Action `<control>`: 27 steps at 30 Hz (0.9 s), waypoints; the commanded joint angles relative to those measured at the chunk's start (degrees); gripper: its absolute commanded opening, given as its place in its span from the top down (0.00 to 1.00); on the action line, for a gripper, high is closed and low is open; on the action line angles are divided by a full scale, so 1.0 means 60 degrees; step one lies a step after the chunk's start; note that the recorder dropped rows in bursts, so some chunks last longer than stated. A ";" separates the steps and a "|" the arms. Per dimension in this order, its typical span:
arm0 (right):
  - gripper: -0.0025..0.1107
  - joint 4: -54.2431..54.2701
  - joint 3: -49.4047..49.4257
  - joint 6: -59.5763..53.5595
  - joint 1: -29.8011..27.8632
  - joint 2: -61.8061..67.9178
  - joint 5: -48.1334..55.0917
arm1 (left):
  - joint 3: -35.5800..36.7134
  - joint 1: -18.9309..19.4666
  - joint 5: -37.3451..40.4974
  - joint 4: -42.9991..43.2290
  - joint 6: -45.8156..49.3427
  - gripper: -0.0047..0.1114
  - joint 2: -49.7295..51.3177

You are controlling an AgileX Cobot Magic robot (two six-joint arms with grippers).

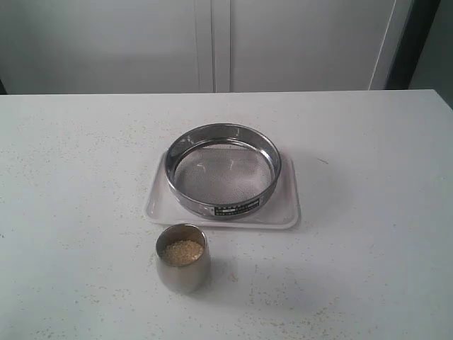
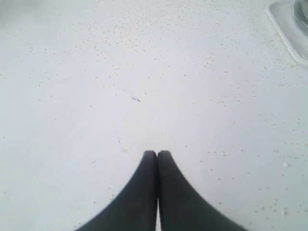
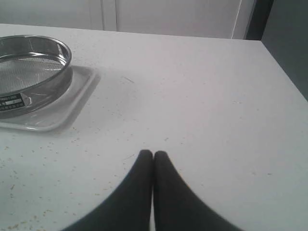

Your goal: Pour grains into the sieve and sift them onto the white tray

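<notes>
The white tabletop [image 1: 368, 212] carries everything. Near its middle in the exterior view lies the white tray [image 1: 287, 216], thin and probably light enough to skid if nudged. The sieve [image 1: 212, 203] sits inside the tray and fills most of it, with its label strip facing 6 o'clock. It looks rigid and smooth-walled, so I judge opposite points on the rim, at 3 and 9 o'clock, to be the surest hold for shaking. The steel cup [image 1: 182, 273] stands upright on the tabletop, apart from the tray, at about 7 o'clock from the sieve. Its rounded, polished wall looks slippery, so a level grip across the widest part seems safest. The grains [image 1: 182, 251] fill it only partway, loose and dry, and would likely spill at a steep tilt. The mesh looks bare. The left fingers [image 2: 150, 161] and right fingers [image 3: 146, 159] are pressed together, holding nothing, over bare tabletop. Only the exterior view shows the cup. The left wrist view catches a tray corner and stray grains [image 2: 219, 102], while the right wrist view shows the sieve in its tray.
</notes>
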 commanded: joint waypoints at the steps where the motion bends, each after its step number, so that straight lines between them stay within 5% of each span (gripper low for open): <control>1: 0.98 -0.0012 0.0068 0.0043 -0.0037 -0.0056 -0.0131 | 0.0040 0.0033 -0.0045 -0.0050 -0.0013 0.96 -0.0043; 18: 0.98 -0.0012 0.0068 0.0043 -0.0037 -0.0056 -0.0131 | 0.0040 0.0033 -0.0912 -0.0029 -0.0012 0.96 -0.0043; 27: 0.98 -0.0012 0.0068 0.0043 -0.0037 -0.0056 -0.0131 | 0.0040 0.0033 -0.4264 -0.0029 -0.0012 0.96 -0.0043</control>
